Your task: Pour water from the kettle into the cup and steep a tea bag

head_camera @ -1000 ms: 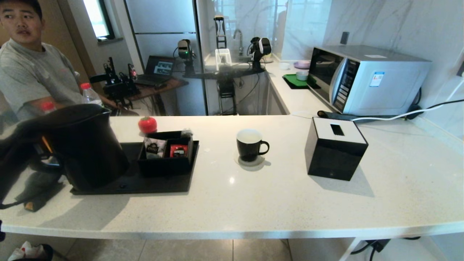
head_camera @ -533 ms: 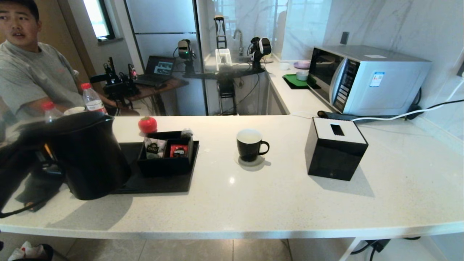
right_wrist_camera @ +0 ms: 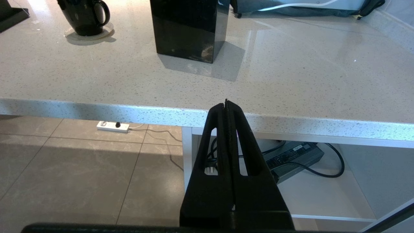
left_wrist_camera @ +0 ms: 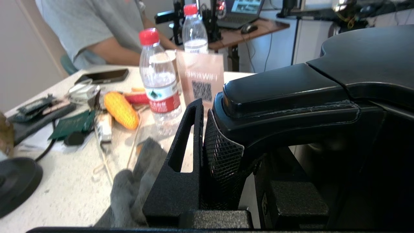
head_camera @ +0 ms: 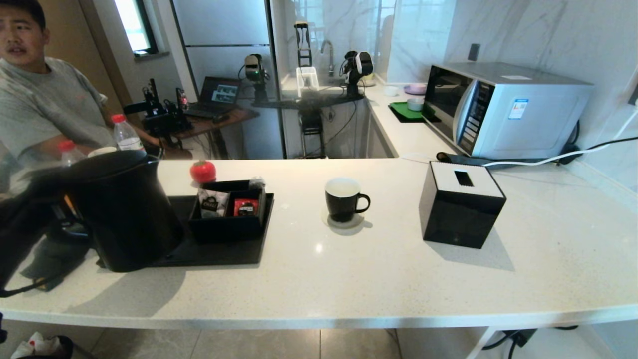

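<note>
The matte black kettle [head_camera: 127,212] is at the left end of the black tray [head_camera: 219,252], its base overlapping the tray's front edge. My left gripper [left_wrist_camera: 236,168] is shut on the kettle's loop handle [left_wrist_camera: 284,97]; in the head view the arm [head_camera: 20,224] is a dark mass left of the kettle. The black mug with a white inside [head_camera: 343,199] stands on a coaster mid-counter, also in the right wrist view [right_wrist_camera: 82,16]. A small translucent pouch, perhaps the tea bag [head_camera: 256,182], pokes from the organiser's back corner. My right gripper [right_wrist_camera: 226,104] is shut and empty, below the counter's front edge.
A black organiser [head_camera: 229,212] on the tray holds a white sachet and a red one, with a red tomato-shaped thing [head_camera: 203,171] behind it. A black tissue box [head_camera: 461,204] stands right of the mug, a microwave [head_camera: 503,107] behind. Red-capped bottles [left_wrist_camera: 160,81] and a seated man [head_camera: 35,85] are at the left.
The kettle has moved right and a little toward the counter's front with my left gripper on its handle. The mug and right arm have not moved.
</note>
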Robot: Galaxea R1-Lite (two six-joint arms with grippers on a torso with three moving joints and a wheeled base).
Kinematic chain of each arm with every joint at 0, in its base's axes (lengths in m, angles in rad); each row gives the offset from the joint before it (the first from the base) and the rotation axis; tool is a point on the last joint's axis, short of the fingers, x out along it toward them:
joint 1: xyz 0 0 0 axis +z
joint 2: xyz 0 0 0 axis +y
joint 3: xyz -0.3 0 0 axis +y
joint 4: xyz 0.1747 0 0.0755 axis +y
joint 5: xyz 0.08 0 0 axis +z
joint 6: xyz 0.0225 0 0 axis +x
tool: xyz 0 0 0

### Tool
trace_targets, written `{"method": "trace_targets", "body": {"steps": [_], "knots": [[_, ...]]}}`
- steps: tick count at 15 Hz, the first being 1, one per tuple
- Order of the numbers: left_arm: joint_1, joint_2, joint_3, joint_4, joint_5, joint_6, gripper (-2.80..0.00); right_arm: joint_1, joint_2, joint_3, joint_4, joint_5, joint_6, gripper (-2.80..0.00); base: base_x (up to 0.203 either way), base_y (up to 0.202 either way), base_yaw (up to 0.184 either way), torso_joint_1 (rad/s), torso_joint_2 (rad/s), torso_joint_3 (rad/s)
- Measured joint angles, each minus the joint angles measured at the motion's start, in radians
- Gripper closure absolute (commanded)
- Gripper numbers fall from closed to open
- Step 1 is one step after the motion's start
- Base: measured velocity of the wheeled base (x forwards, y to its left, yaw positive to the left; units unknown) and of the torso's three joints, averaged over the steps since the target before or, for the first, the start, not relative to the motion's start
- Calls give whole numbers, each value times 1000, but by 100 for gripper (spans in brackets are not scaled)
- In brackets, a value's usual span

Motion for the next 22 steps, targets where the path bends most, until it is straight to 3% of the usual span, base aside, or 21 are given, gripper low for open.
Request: {"method": "trace_targets", "body": {"steps": [11, 18, 22], "knots": [[-2, -56, -22, 25, 0, 0, 0, 0, 0, 0, 0, 0, 0, 0, 0, 0, 0, 0, 0, 0], [-41, -103, -90, 126, 0, 3, 0, 0, 0, 0, 0, 0, 0, 0, 0, 0, 0, 0, 0, 0], [-74, -115, -99, 128, -1, 1, 0, 0, 0, 0, 0, 0, 0, 0, 0, 0, 0, 0, 0, 0]]}}
